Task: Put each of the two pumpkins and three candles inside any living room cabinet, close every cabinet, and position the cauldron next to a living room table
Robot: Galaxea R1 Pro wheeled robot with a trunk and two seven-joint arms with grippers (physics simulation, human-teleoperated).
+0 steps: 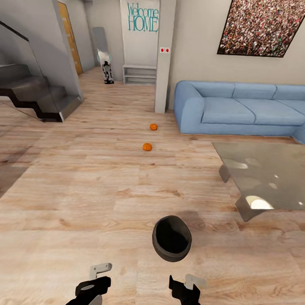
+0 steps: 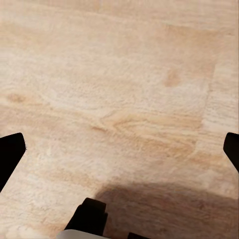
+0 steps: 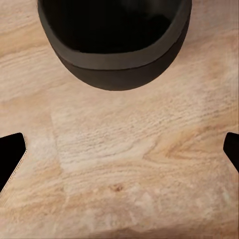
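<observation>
Where pale wood plank floor (image 1: 78, 198) spreads, dark grey round-bellied cauldron (image 1: 171, 238) sits, interior dark, contents unclear. Glossy grey square coffee table (image 1: 276, 177) near cauldron, not touching. Two small orange ribbed pumpkins (image 1: 147, 147) (image 1: 153, 126) well beyond cauldron. Left gripper (image 2: 119, 149) spread wide, empty. Right gripper (image 3: 119, 154) spread wide, empty, just short of cauldron (image 3: 114, 55).

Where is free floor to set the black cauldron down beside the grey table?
Bare wood floor lies between the black round cauldron and the glossy grey coffee table. Farther off, two orange pumpkins occupy the floor near the blue sofa.
</observation>
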